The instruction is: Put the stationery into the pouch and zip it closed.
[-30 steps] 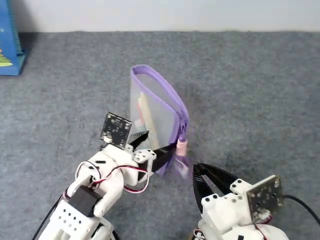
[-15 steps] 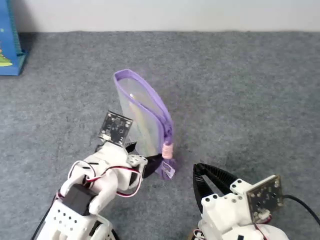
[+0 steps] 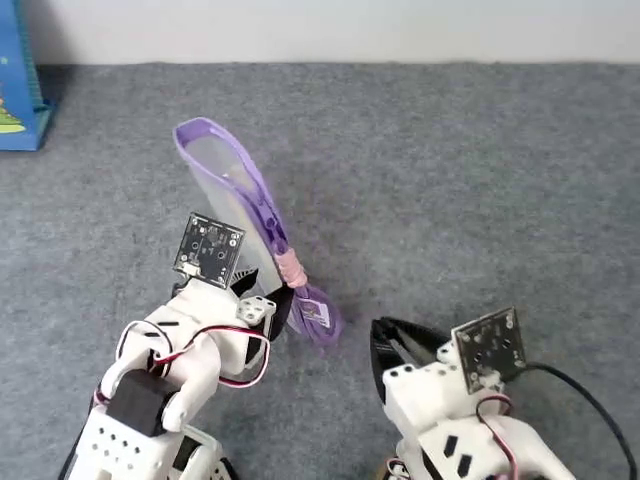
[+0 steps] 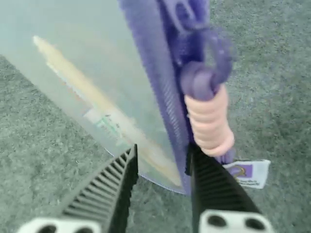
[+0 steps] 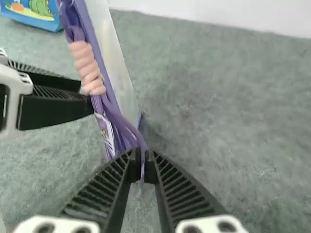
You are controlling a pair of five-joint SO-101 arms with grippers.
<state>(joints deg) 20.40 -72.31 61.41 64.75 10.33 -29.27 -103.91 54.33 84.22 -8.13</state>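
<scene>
The see-through pouch with purple zip trim stands tilted up off the grey mat, held by its near lower edge. My left gripper is shut on that edge, beside the pink coiled zip pull. A pale stick of stationery lies inside the pouch. My right gripper sits just right of the pouch's purple strap. Its fingers are nearly together, with the thin strap end beyond them. The pouch and pink pull rise beyond the fingers.
A blue box stands at the far left edge by the white wall. Grey mat stretches bare to the right and behind the pouch. A white label hangs off the pouch's corner.
The left arm has swung the pouch leftward, tilting it further. The right arm has turned and shifted left toward the pouch's strap, and its fingers have parted slightly.
</scene>
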